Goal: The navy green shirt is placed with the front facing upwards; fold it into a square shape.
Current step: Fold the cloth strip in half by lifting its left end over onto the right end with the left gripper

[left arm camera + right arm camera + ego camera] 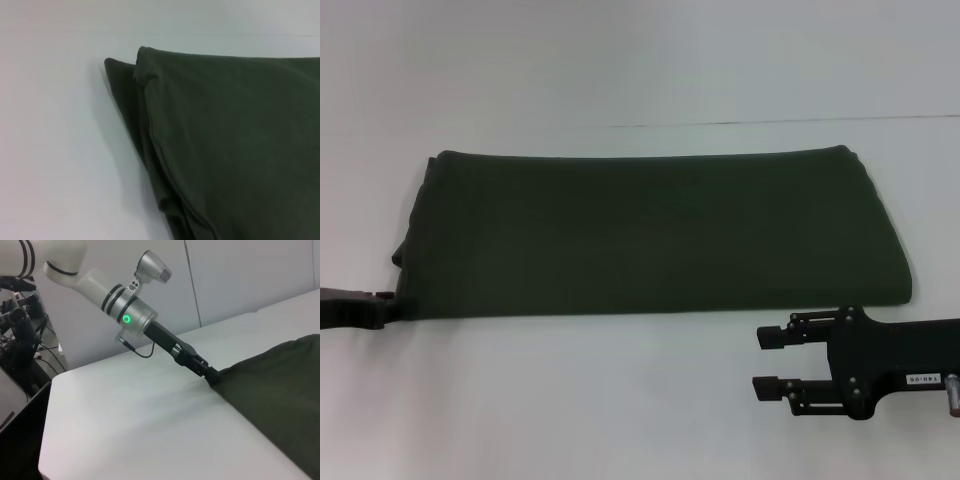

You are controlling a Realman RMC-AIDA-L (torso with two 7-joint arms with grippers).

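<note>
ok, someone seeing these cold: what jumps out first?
The dark green shirt, already folded into a wide band across the middle of the white table, plain side up. Then the left gripper closing on the shirt's near-left corner, and the right gripper open just off the shirt's near-right corner, touching nothing.
</note>
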